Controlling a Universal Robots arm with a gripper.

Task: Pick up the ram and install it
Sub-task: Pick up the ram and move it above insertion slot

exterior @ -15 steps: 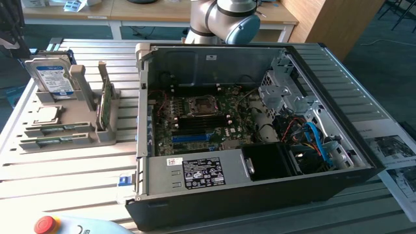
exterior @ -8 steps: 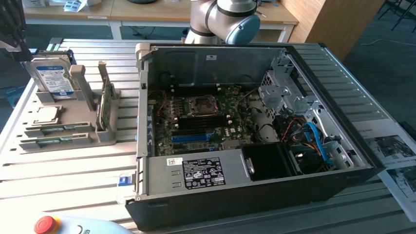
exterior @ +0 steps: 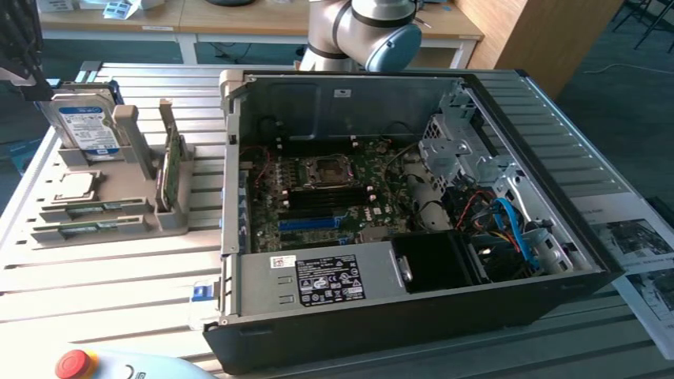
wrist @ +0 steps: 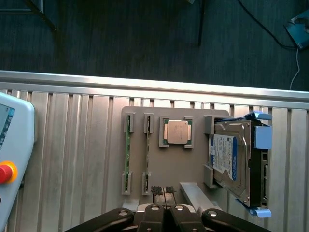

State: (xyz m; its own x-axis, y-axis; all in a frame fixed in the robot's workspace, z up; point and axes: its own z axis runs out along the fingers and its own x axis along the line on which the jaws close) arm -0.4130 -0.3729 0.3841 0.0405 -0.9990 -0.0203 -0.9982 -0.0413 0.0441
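Fingers (wrist: 155, 190) of the gripper (wrist: 162, 190): pressed together, pad to pad, with nothing between them. In the wrist view they hang high over the grey parts tray (wrist: 198, 162), above its edge and clear of every part.

Task item: the ram (exterior: 172, 170) stands on its long edge in the tray's (exterior: 106, 237) low slots. In the exterior view that is nine o'clock from the open computer case (exterior: 421, 324).

Other tray contents: a hard drive (exterior: 84, 126) upright at twelve o'clock from the ram, a square processor chip (exterior: 76, 185) at eleven o'clock, and a larger green card standing in the tall holder at two o'clock.

Progress, as judged:
- Pick-up not done. The ram is in its holder and untouched.
- Installation not done. The dark memory slots on the motherboard (exterior: 374, 185), at six o'clock from the processor socket, look empty.
- The whole task remains.

Labels and writing:
- Hard drive (wrist: 227, 159): blue-and-white label, text not readable.
- Power supply (exterior: 316, 280), at six o'clock inside the case: black label with white print and marks, plus a small white sticker beside it. Neither is legible.
- Case back wall: one small white sticker, unreadable.
- Pendant (wrist: 12, 145) on the slatted table (wrist: 72, 145): red stop button (wrist: 4, 172), no readable lettering.
- No brand name can be made out anywhere.
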